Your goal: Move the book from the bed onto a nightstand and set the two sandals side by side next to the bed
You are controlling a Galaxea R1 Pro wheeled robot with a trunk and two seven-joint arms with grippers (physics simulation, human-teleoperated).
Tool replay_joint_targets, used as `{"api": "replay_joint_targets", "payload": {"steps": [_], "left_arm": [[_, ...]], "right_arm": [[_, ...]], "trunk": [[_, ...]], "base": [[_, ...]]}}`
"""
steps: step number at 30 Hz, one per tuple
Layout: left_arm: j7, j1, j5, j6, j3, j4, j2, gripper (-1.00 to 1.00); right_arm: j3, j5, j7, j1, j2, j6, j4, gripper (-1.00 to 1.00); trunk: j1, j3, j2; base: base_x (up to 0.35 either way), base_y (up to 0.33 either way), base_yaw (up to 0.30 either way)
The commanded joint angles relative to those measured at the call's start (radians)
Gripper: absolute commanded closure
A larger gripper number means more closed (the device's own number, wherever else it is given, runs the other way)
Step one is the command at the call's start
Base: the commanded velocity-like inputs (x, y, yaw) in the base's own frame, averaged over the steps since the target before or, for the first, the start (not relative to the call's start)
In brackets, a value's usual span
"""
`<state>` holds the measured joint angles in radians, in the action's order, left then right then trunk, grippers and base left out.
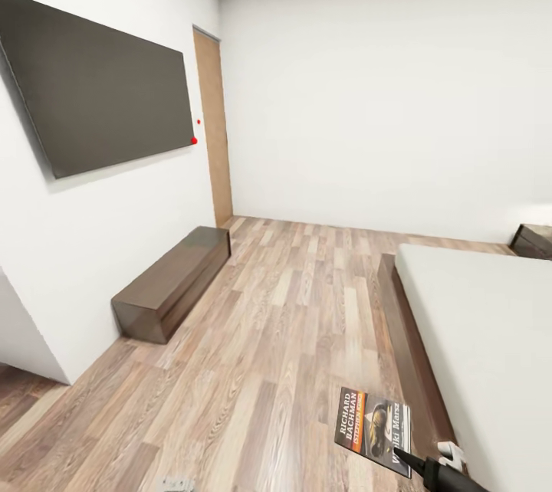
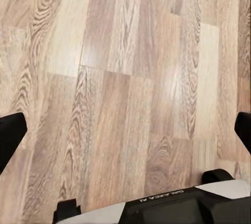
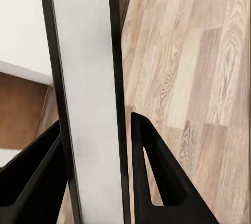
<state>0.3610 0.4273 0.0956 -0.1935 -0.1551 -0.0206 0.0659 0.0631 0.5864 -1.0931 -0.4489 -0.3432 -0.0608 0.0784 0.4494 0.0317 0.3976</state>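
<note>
My right gripper (image 1: 408,463), low at the head view's right edge, is shut on the book (image 1: 373,423). The book hangs over the floor beside the bed (image 1: 491,323), its dark cover with "RICHARD BACHMAN" facing up. In the right wrist view the book (image 3: 86,93) appears edge-on as a pale strip clamped between the black fingers (image 3: 157,171). The left gripper (image 2: 125,135) is open over bare wood planks, with nothing between its fingers (image 2: 10,135). A dark nightstand (image 1: 534,241) stands past the bed's far end. The sandals are out of view.
A long low dark dresser (image 1: 175,283) sits against the left wall under a wall-mounted dark screen (image 1: 100,86). A tan door (image 1: 213,128) stands at the far left corner. Wood floor (image 1: 291,308) runs between dresser and bed frame (image 1: 410,346).
</note>
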Motion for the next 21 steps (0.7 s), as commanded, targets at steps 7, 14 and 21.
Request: {"api": "replay_joint_targets", "payload": {"steps": [7, 14, 21], "left_arm": [[-0.062, 0.001, 0.013, -0.004, -0.009, 0.000, 0.002, -1.00], [-0.065, 0.001, 0.015, -0.004, -0.008, 0.001, 0.002, -1.00], [-0.065, 0.001, 0.013, -0.004, -0.007, 0.001, 0.002, -1.00]], "right_arm": [[0.001, 0.010, -0.004, -0.001, 0.000, -0.007, 0.000, 1.00], [0.001, 0.010, -0.004, -0.001, 0.000, -0.006, 0.000, 1.00], [0.001, 0.010, -0.004, -0.001, 0.000, -0.006, 0.000, 1.00]], "trunk": [[0.001, 0.002, 0.002], [0.001, 0.002, 0.002], [0.001, 0.002, 0.002]], "base": [[0.000, 0.000, -0.284], [0.000, 0.000, -0.282], [0.105, 0.000, -0.082]]}}
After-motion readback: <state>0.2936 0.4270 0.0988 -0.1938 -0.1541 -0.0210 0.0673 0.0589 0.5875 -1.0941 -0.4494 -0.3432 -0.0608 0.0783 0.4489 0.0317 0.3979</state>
